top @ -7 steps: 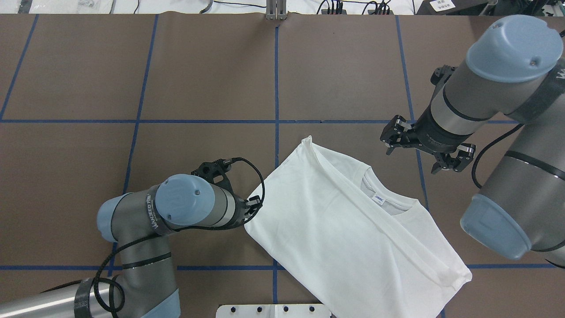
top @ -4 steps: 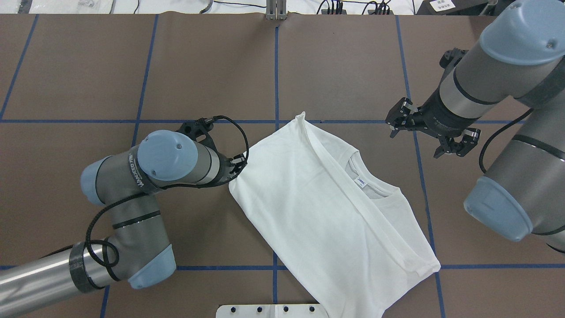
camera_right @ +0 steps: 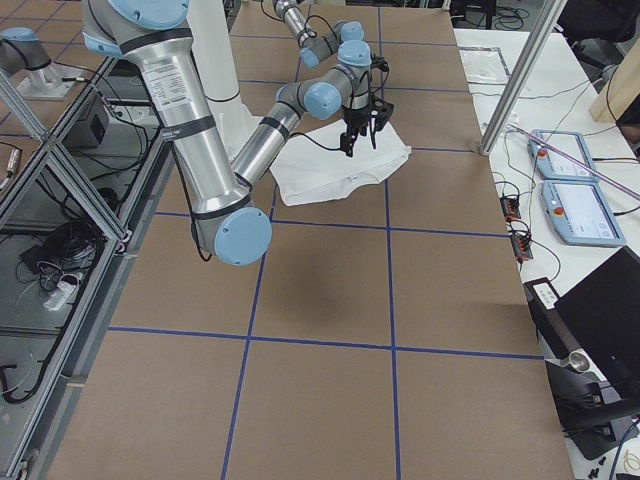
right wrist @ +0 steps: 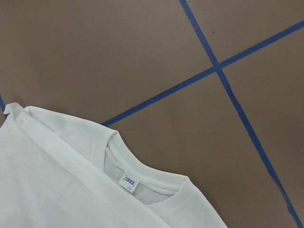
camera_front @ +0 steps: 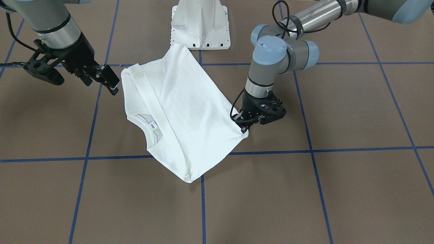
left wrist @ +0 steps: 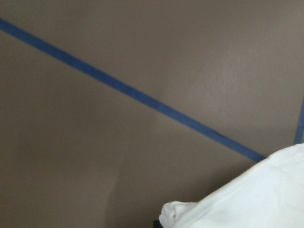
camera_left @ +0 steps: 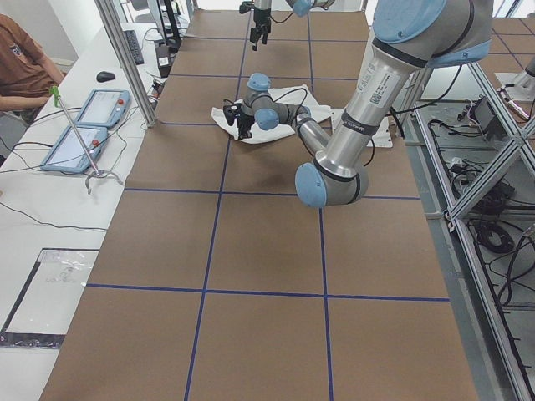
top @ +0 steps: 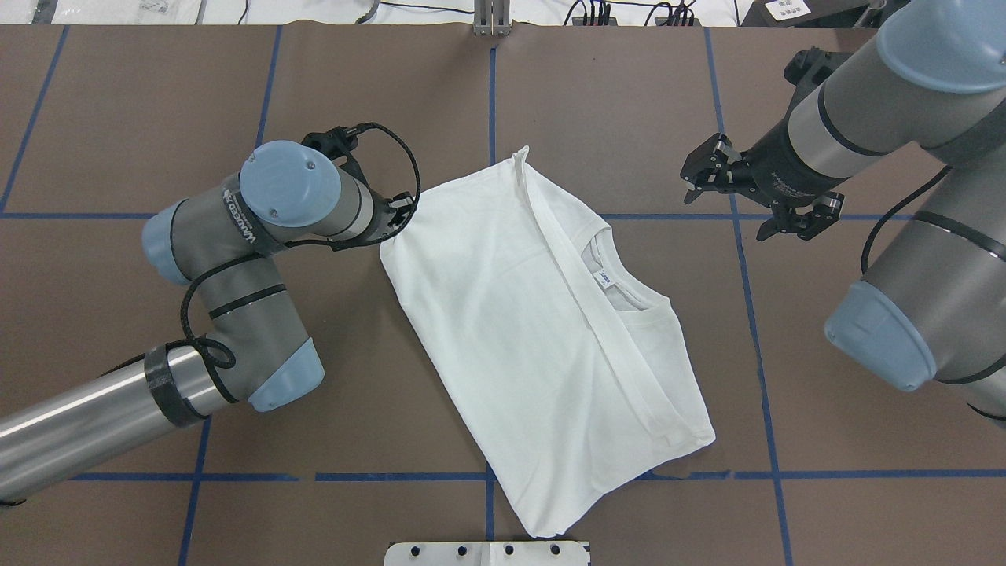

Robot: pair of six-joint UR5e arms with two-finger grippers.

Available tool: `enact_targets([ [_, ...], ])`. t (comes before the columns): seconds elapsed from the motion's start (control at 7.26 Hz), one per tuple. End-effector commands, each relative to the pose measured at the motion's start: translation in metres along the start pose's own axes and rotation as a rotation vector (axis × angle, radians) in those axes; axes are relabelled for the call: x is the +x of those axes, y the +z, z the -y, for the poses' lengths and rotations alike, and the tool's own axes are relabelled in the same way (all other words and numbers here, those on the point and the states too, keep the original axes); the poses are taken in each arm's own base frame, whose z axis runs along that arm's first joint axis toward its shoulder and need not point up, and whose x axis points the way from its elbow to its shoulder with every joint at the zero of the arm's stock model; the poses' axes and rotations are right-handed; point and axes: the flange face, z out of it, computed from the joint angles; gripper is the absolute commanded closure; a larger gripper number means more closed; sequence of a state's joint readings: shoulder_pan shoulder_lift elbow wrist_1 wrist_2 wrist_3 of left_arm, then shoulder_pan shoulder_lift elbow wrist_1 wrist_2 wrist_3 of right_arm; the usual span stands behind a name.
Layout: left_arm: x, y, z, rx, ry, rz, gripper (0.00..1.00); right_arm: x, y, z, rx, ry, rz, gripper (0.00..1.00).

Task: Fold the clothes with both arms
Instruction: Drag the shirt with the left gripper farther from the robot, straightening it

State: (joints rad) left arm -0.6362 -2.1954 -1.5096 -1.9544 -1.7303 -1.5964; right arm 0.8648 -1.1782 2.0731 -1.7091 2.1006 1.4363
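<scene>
The white T-shirt lies folded and slanted on the brown table, collar and small neck label facing up; small printed text shows on the label. My left gripper is shut on the shirt's left corner, seen low over the table in the front-facing view. Only that bunched corner shows in the left wrist view. My right gripper hangs open and empty, right of the collar and apart from the cloth. It also shows in the front-facing view. The right wrist view looks down on the collar.
The white pedestal base stands at the near table edge, touching the shirt's lower tip. Blue tape lines grid the table. A side bench with two tablets and a seated person lies beyond the far edge.
My left gripper has pulled the shirt corner away from the base and leftward, and the whole shirt slid after it. The right gripper lifted back a little, still open.
</scene>
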Motion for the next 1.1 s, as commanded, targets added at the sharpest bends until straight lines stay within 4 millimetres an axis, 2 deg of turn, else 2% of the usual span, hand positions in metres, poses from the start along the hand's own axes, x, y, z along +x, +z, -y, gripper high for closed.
enact_targets([
  [0.0, 0.01, 0.029, 0.057, 0.09, 0.049, -0.025, 1.0, -0.002, -0.003, 0.004, 0.009, -0.005, 0.019, 0.0],
  [0.14, 0.032, 0.04, 0.068, 0.165, 0.1, -0.016, 1.0, -0.001, -0.004, 0.004, 0.01, -0.013, 0.021, 0.0],
  [0.55, 0.058, 0.065, 0.089, 0.288, 0.15, -0.119, 1.0, -0.002, -0.004, 0.003, 0.009, -0.019, 0.021, 0.0],
  [0.83, 0.068, 0.057, 0.091, 0.33, 0.154, -0.199, 1.0, -0.002, -0.004, 0.003, 0.009, -0.019, 0.021, 0.0],
  [0.96, 0.063, 0.062, 0.094, 0.338, 0.153, -0.186, 0.01, -0.002, -0.003, 0.004, 0.011, -0.026, 0.02, 0.0],
])
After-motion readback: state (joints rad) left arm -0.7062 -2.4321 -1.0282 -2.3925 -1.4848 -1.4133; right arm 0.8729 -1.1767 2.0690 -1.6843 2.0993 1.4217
